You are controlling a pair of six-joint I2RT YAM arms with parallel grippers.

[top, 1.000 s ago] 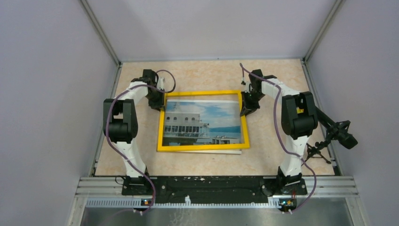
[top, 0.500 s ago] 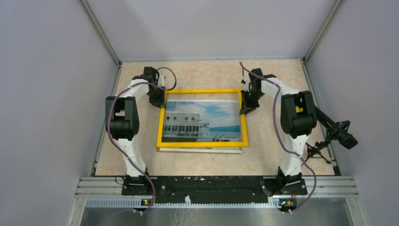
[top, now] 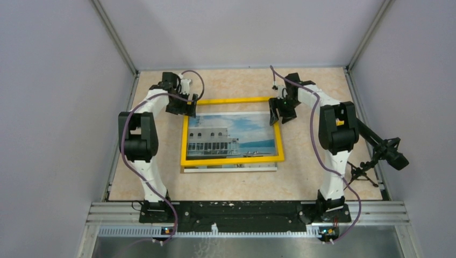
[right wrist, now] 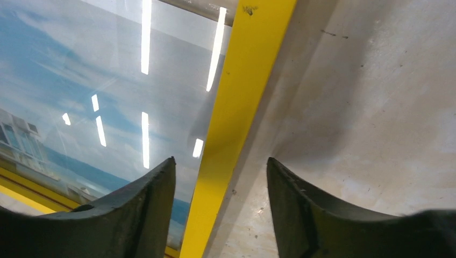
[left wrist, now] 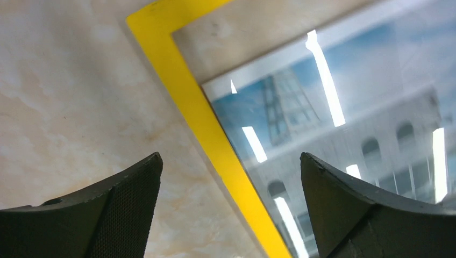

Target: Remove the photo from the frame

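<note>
The frame (top: 231, 159) lies flat on the marbled table (top: 236, 185), midway between the two arms, yellow border up. The photo (top: 231, 134) lies inside and under it, picture side up, showing a white decked building, blue sky and water. The two are not squared to each other. The frame sits a little farther from the arm bases than the print, so a strip of bare table shows through the opening along the far border. On the near side the photo's white edge pokes out past the yellow near border.

The left arm (top: 141, 134) reaches over the frame's far-left corner. In its wrist view the left jaws are spread wide, one finger (left wrist: 123, 215) over the table outside the frame and the other (left wrist: 365, 215) over the glossy print inside it. The yellow side border runs between them, and neither finger touches it.

The right arm (top: 336, 129) hangs over the far-right corner in the same way. The right jaws are released too: one finger (right wrist: 134, 215) over the picture, the other (right wrist: 322, 215) over bare table, with the yellow border in the gap between them and apparently clear of both.

Bright streaks of ceiling light reflect off the picture surface in both wrist views.

A black device on a small tripod (top: 384, 153) stands at the table's right edge — well apart from the frame.
</note>
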